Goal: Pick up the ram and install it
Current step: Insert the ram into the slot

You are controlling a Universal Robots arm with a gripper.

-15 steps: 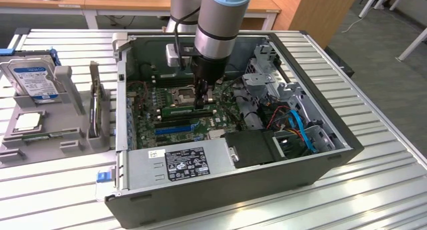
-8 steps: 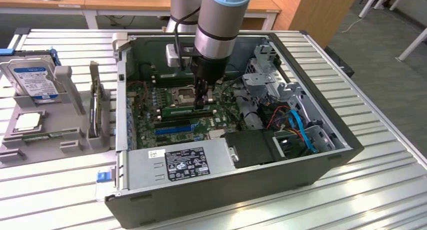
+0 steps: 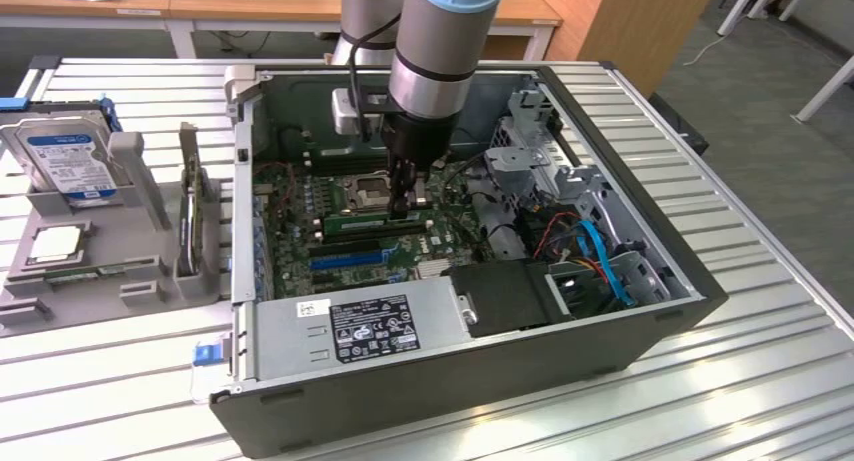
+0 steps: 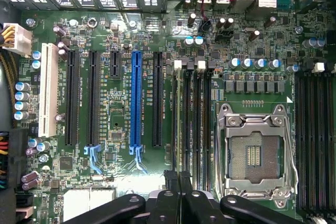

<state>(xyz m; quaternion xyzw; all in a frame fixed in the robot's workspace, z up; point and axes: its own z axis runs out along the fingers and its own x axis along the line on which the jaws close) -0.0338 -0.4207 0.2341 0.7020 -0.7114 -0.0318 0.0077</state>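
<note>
Case (image 3: 467,391): laid open on the table (image 3: 774,401), with the main board (image 4: 126,40) turned upward.
Arm (image 3: 441,51): reached down into the case, over the memory slots (image 4: 197,129) beside the empty processor socket (image 4: 254,153).
Jaws: closed to a narrow gap, the tips set in line with one slot.
Ram (image 3: 363,221): seen as a green stick standing in a slot directly beneath the jaws. Its long axis runs along the slots, and most of its length extends from the tips toward the exterior view's left.
Relation: the jaws are judged to sit over one end of the ram rather than its middle.
Hidden: the contact between tips and ram is covered, so grip or mere press cannot be told. In the wrist view the ram is edge-on and hard to separate from the slots.
</note>
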